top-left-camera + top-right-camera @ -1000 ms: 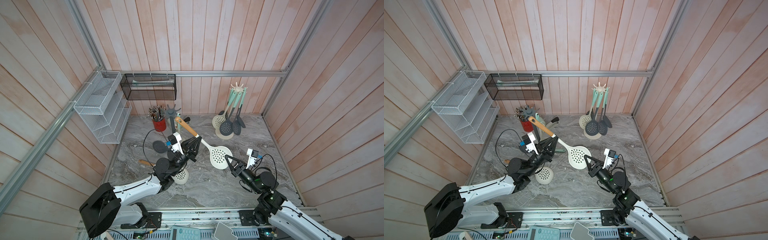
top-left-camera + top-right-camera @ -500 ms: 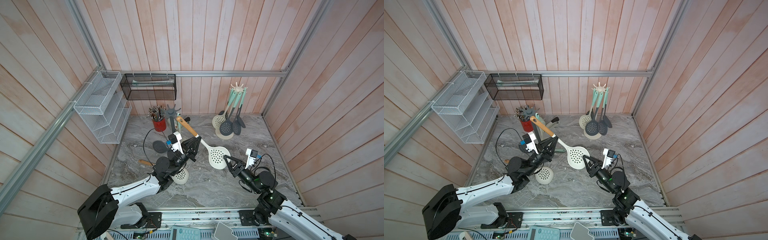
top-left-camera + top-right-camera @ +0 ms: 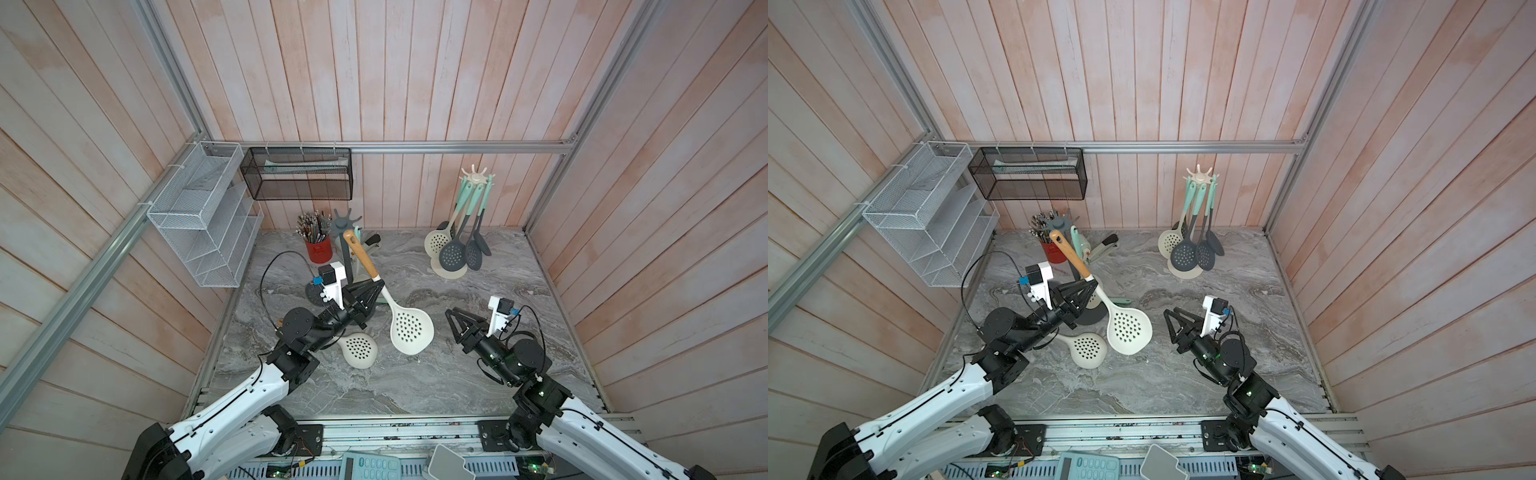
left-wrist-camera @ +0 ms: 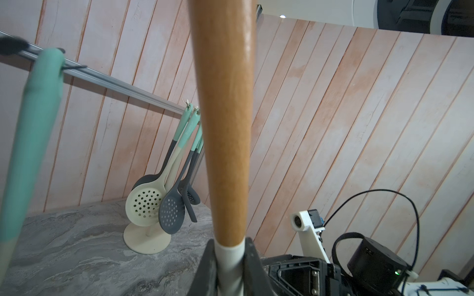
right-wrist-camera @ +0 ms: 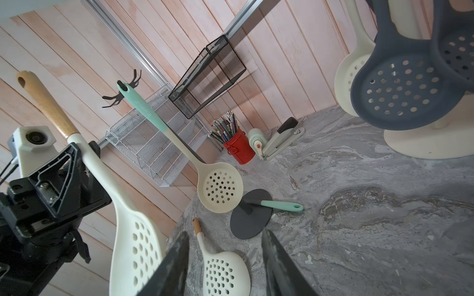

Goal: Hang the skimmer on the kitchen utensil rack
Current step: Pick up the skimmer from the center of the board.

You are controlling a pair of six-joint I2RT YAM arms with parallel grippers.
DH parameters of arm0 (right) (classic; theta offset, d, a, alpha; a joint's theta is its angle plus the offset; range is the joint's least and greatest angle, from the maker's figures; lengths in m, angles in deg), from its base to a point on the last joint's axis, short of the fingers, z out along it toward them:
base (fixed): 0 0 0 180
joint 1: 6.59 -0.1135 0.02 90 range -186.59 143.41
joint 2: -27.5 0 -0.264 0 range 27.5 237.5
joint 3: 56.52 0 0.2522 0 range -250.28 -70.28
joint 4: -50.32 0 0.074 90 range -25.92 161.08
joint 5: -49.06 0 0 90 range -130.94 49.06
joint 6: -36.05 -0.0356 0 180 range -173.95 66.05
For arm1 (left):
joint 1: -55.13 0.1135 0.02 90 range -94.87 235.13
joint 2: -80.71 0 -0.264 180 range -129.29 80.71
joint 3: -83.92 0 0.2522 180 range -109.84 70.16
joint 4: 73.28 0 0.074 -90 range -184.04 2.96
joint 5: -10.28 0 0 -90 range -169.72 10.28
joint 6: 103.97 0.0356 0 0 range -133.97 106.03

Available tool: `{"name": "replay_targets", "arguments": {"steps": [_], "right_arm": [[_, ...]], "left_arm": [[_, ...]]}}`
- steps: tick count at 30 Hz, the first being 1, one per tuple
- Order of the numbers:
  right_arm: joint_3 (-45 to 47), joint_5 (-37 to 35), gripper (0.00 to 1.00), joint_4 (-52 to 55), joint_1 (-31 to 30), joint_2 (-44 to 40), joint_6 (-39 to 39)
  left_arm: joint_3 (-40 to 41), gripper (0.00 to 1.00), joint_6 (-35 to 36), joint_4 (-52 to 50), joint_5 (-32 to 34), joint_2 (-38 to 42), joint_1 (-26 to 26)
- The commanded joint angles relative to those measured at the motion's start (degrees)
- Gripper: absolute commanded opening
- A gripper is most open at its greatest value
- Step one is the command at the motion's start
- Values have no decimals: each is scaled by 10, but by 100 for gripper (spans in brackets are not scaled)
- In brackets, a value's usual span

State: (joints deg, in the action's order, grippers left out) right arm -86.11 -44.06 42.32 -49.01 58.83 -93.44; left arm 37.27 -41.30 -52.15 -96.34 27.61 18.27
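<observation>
The skimmer has a wooden handle and a cream perforated head. It hangs tilted above the table, handle end up, in both top views. My left gripper is shut on its white neck, as the left wrist view shows. My right gripper is open and empty, a short gap right of the head. A dark grey utensil rack stands just behind the handle, with a teal-handled skimmer hanging on it. A cream utensil rack stands at the back right.
A second cream skimmer lies on the table under my left arm. A red pencil cup and a stapler sit near the dark rack. A white wire shelf and a black mesh basket hang on the walls.
My right gripper has opened and let go of the skimmer's head. The head has swung left, away from it, still held by my left gripper.
</observation>
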Motion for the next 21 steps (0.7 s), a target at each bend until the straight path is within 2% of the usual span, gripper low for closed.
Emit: {"name": "replay_targets", "arguments": {"steps": [1, 7, 13, 21], "right_arm": [[-27, 0, 49, 17, -4, 16, 50], [-46, 6, 53, 26, -4, 50, 101], [-46, 19, 55, 11, -4, 70, 114], [-59, 36, 56, -1, -8, 95, 143]], "left_arm": [[1, 9, -8, -80, -89, 16, 26], [-22, 7, 11, -161, -167, 15, 60], [-38, 6, 40, -216, -174, 18, 80], [-40, 6, 53, -234, -206, 32, 115]]}}
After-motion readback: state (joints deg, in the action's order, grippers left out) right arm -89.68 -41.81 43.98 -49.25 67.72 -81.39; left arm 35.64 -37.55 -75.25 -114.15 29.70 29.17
